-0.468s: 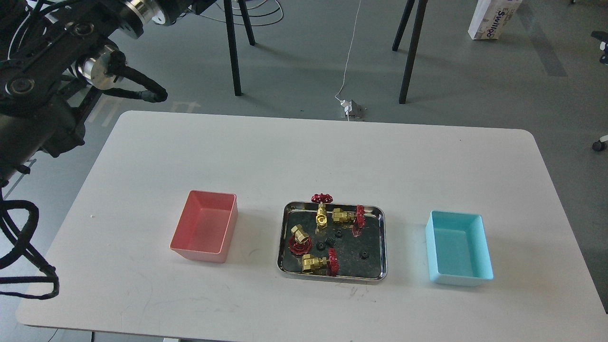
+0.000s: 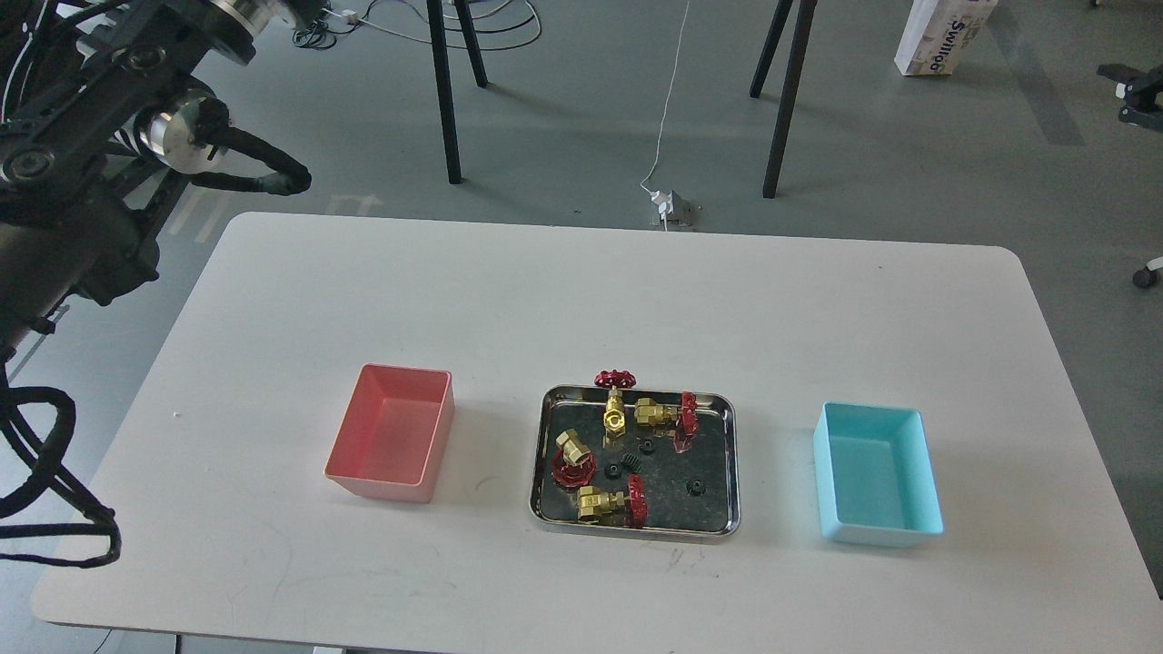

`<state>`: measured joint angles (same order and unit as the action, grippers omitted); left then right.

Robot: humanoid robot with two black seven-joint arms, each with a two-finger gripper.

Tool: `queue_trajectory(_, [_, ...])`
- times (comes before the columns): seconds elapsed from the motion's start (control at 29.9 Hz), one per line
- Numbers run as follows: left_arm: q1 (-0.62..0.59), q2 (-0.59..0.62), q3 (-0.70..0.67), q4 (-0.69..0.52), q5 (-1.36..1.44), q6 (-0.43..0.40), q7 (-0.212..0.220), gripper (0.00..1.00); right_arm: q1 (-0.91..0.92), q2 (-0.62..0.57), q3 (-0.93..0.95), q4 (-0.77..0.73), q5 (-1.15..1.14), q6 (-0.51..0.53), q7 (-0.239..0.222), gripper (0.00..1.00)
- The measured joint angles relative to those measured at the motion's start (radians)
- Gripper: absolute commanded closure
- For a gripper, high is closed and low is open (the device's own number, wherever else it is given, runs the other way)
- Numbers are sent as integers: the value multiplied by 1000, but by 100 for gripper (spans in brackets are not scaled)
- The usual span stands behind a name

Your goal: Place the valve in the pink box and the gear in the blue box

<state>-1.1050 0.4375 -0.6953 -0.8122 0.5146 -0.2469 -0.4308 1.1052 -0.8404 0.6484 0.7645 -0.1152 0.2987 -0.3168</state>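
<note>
Four brass valves with red handwheels lie in a shiny steel tray [image 2: 732, 454] at the table's middle: one [image 2: 615, 404] at the back, one [image 2: 661, 413] to its right, one [image 2: 572, 454] on the left, one [image 2: 611, 504] at the front. Several tiny black gears, such as this gear [image 2: 695, 488], lie among them. The pink box [image 2: 392, 434] stands empty left of the tray. The blue box [image 2: 877, 472] stands empty to the right. My left arm [image 2: 82, 136] rises at the upper left; its gripper is beyond the top edge. A small dark part [image 2: 1129, 94] at the right edge looks like my right gripper.
The white table [image 2: 581, 300] has rounded corners and open surface behind the boxes. Black furniture legs [image 2: 445, 91], a white cable and a floor socket [image 2: 670, 209] are beyond its far edge. A black cable loop [image 2: 54, 509] hangs at the left edge.
</note>
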Motion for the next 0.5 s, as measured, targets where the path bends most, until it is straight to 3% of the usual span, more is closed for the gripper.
queue_trajectory(0.1, [5,-15,3,30,-6,-19,-49,1,14,16,0,1,0,-3,0,1])
queue_trajectory(0.23, [15,-11,40,-14,8,-8,-57,10,38,21,0,-3,-1,-7,9,1])
queue_trajectory(0.37, [15,50,139,-110,208,62,-58,13,81,22,-2,-3,-3,-28,20,1])
queue_trajectory(0.5, [14,90,213,-238,626,184,-58,12,122,22,-4,-2,-4,-37,21,1])
